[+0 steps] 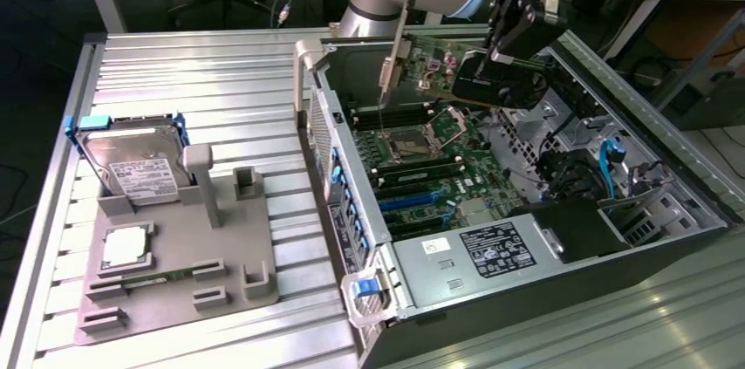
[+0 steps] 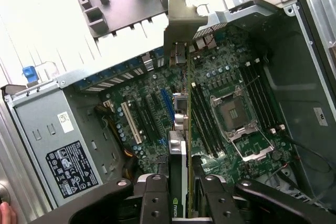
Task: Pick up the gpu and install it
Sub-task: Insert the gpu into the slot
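Observation:
The gpu (image 1: 425, 68), a flat green-brown card with a silver end bracket, hangs on edge above the motherboard (image 1: 437, 168) inside the open computer case. My gripper (image 1: 468, 74) is shut on the card's upper edge. In the wrist view the gpu (image 2: 181, 129) appears edge-on between my two black fingers (image 2: 156, 198), its bracket towards the case's rear wall. The card hovers over the expansion slots (image 2: 142, 121), beside the memory slots and the CPU socket (image 2: 233, 114). Its lower edge does not touch a slot.
The case's side walls (image 1: 331, 160) and power supply (image 1: 495, 251) are below the card. A grey fixture (image 1: 222, 238) at the exterior view's left carries a hard drive (image 1: 134, 168), a CPU (image 1: 126, 247) and a memory stick (image 1: 142, 279). A person's fingertips show at the table's edge.

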